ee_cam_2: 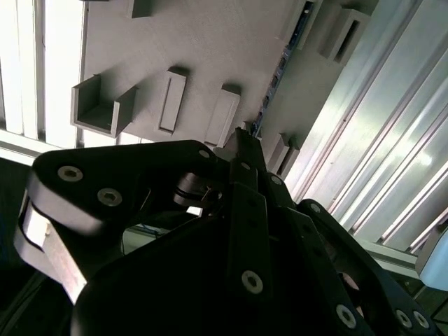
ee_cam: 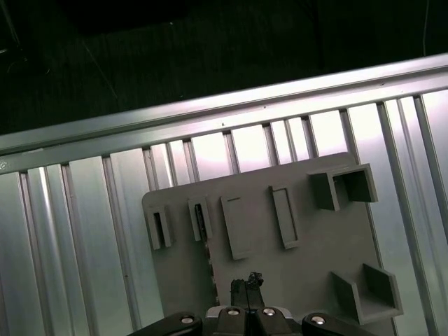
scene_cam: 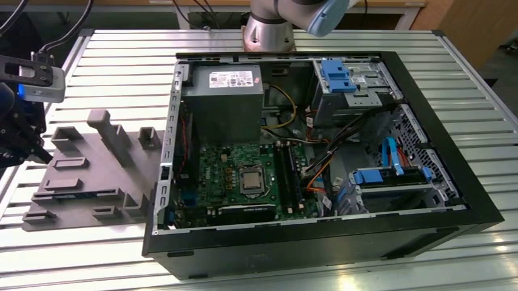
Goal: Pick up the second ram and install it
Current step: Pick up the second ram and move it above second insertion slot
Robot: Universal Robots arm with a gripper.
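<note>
Gripper [ee_cam: 246,285] hovers pinched together, empty, over the grey fixture [ee_cam: 315,238]. The second ram [ee_cam_2: 280,66] sits edge-up on it. Nothing lifted yet; the open computer case [scene_cam: 482,218] awaits.

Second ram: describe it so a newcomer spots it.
Find the grey fixture plate at the exterior view's left of the open computer case. In the second wrist view, the second ram is the thin dark strip between its blocks, the one part not grey.
</note>
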